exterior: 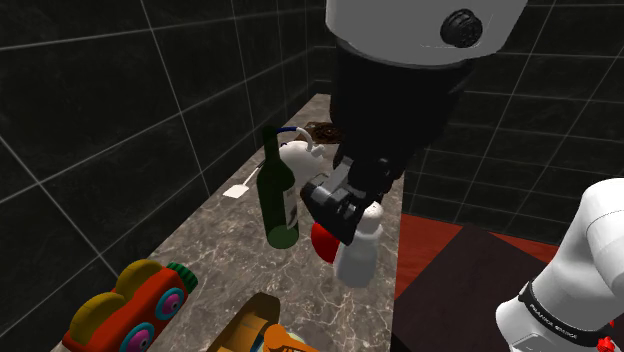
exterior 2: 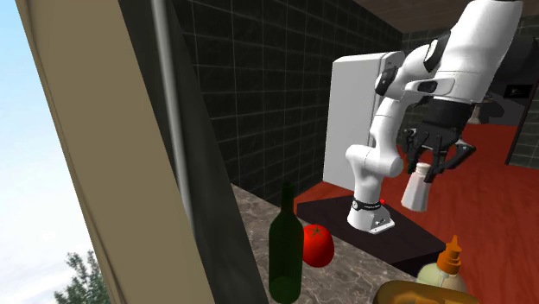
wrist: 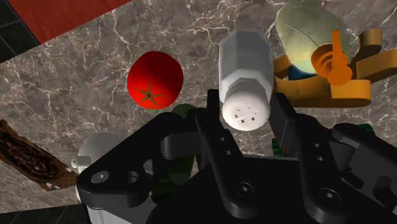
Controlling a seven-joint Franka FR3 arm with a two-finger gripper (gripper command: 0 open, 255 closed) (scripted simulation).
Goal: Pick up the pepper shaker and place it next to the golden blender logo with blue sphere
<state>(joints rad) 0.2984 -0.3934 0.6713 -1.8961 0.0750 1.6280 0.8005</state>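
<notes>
Black hand (wrist: 247, 113) clasps the white pepper shaker (wrist: 245, 60) just below its holed cap, above the table (wrist: 76, 83); probably light, rigid and slick, best held by its faceted sides

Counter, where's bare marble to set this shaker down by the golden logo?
For the shaker, bare marble lies between the green bottle, the colourful toy and the golden logo. A smaller gap sits between logo and tomato. It is crowded behind the bottle, around the white rounded object and brown object.
</notes>
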